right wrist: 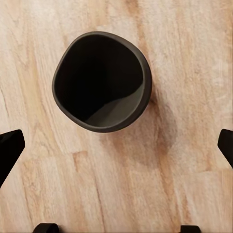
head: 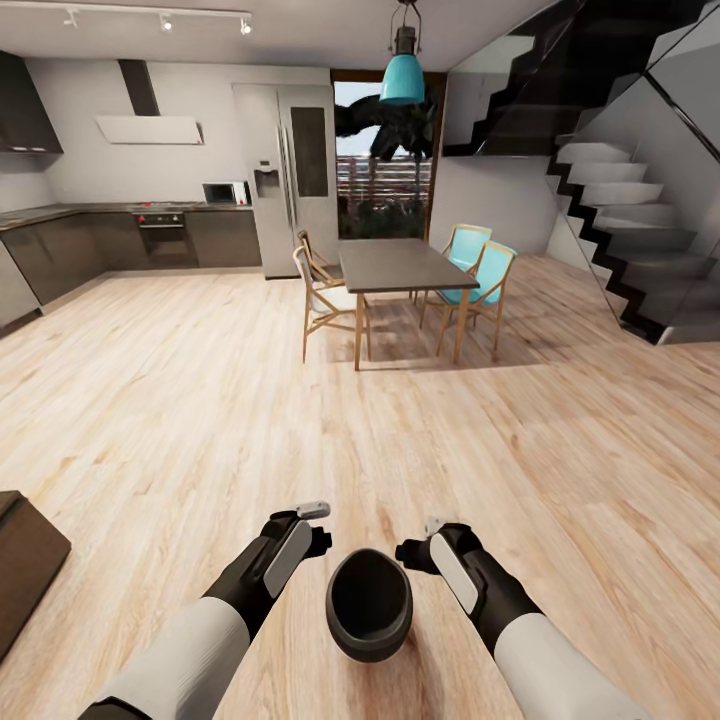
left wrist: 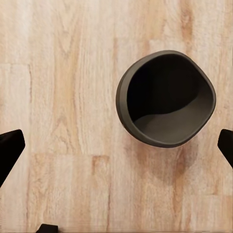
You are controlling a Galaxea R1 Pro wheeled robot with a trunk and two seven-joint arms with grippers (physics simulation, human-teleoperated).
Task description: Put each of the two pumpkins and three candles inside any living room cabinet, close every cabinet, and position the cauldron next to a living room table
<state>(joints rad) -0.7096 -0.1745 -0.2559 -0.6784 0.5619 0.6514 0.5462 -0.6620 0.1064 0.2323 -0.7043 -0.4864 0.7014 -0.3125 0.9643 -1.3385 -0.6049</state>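
Cauldron [head: 369, 603] on floor [head: 200, 400], between both end effectors — left [head: 318, 527] at 10 o'clock, right [head: 418, 540] at 2, both released, flanking for two-sided lift toward dining surface [head: 400, 264].

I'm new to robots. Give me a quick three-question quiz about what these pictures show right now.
1. True or false: the round black wide-mouthed cauldron rests on the pale wooden plank floor between the left tool and the right tool.
2. What lies inside the cauldron? A) a candle B) a pumpkin C) nothing
3. What colour are the two chairs on the right of the grey dining table?

Key: 1 true; 2 C; 3 turquoise.
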